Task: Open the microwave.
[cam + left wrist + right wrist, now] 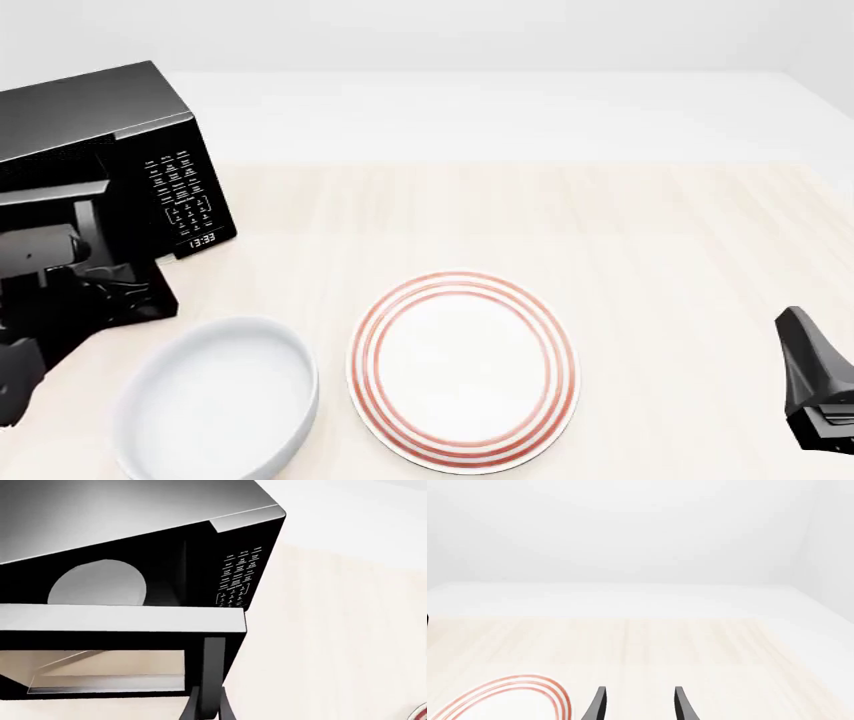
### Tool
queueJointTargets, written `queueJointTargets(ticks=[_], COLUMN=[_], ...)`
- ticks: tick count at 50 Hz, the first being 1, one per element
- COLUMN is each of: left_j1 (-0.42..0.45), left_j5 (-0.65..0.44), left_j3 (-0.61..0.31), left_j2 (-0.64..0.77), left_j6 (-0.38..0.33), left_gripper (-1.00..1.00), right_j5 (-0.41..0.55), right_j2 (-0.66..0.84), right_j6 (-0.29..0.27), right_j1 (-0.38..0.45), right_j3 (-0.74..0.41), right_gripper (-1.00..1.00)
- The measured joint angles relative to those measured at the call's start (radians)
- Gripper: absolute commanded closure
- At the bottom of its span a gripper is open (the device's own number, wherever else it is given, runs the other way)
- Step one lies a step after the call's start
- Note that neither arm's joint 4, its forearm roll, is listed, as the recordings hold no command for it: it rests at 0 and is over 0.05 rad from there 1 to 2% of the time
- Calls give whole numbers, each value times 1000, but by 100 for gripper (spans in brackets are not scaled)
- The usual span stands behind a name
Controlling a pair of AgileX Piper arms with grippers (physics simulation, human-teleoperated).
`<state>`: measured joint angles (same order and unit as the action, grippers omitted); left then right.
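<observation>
Right, nearest the camera in the front view sit a plain white bowl [214, 400] and, just beside it, a round white plate with red rings [465, 368], both on the pale wooden table [641, 230]. At the right edge the right gripper [638, 705] hangs low over bare table, jaws apart with nothing between them; the plate's rim curls into its wrist view. Over on the left, the left gripper [207, 700] is up against the microwave's door [120, 645], one dark finger [212, 675] running up its edge, though whether the jaws are clamped on it I cannot tell. Farther back stands the large glossy black microwave [120, 150] at the table's far left, door swung open, pale round turntable [97, 582] showing inside and white-labelled keypad [184, 190] facing out.
</observation>
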<state>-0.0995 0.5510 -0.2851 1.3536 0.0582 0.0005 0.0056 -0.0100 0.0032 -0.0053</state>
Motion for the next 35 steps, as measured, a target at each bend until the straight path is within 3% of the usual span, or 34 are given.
queueJointTargets(ticks=[35], left_j1=[0], left_j5=[-84], left_j3=[72], left_j2=[-134], left_j6=[-22], left_gripper=[100], right_j5=[0], right_j2=[0], right_j6=[0], right_j1=[0], right_j3=[0], right_gripper=[-100])
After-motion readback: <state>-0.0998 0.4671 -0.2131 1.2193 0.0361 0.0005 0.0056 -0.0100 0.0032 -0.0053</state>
